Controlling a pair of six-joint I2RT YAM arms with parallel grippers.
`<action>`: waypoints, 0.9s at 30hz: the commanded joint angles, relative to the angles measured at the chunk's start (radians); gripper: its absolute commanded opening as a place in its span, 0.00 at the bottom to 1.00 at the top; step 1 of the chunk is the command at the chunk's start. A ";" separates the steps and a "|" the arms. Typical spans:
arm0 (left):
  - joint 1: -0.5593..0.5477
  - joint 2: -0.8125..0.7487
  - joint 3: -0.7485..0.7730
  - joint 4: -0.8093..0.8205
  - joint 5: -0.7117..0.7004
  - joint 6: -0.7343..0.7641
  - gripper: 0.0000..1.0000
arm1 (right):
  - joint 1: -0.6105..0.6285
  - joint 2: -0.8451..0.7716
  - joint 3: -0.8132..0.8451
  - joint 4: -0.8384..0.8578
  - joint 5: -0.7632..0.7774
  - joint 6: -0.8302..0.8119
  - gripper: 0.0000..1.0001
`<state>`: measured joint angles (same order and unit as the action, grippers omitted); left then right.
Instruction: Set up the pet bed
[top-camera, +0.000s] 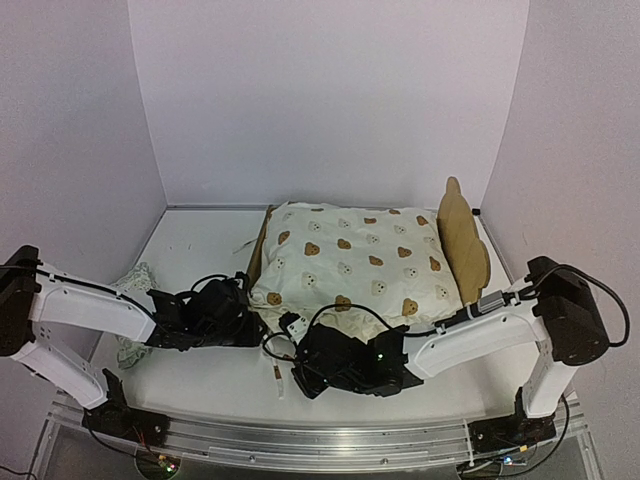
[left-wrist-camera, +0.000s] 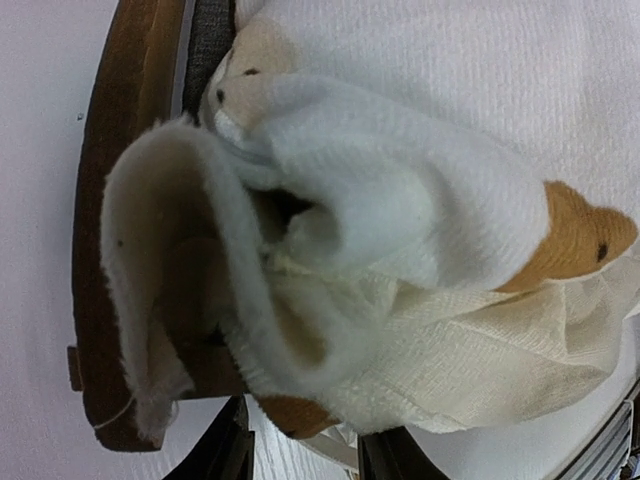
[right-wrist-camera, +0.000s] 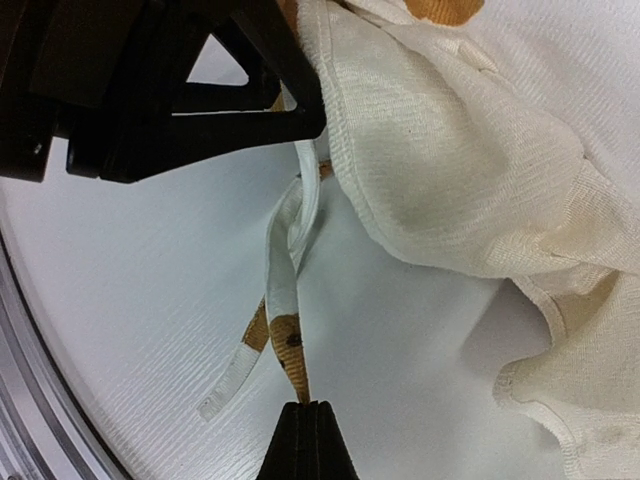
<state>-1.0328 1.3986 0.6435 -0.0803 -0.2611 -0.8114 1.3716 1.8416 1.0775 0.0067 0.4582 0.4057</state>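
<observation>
Cream tie (right-wrist-camera: 285, 330), pinched by your closed right end effector (right-wrist-camera: 305, 425), may slip if you tug; left end effector's (left-wrist-camera: 305, 452) grip is unclear.

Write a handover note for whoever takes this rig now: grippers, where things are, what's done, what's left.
Left gripper: jaws apart around a corner ruffle of the bear-print cover, beside the footboard; grip not confirmed.
Right gripper: shut on the end of a tie hanging from the cover.
Pet bed: mid-table, headboard to the right.
Done: the cover lies spread over the bed.
Pillow: on the table under the left arm, off the bed.
Left: probably fasten the ties, then place the pillow.
</observation>
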 joint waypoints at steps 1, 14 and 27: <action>0.008 0.012 -0.005 0.120 0.023 0.049 0.33 | -0.009 -0.033 0.004 0.008 -0.018 0.013 0.00; 0.008 -0.025 -0.034 0.107 0.031 0.054 0.00 | -0.035 0.001 0.053 0.008 -0.029 0.052 0.00; 0.008 -0.102 -0.057 0.013 0.041 0.043 0.00 | -0.065 0.093 0.196 -0.002 -0.005 0.120 0.00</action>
<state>-1.0283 1.3236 0.5919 -0.0400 -0.2334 -0.7597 1.3117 1.8842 1.1967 0.0024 0.4385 0.4981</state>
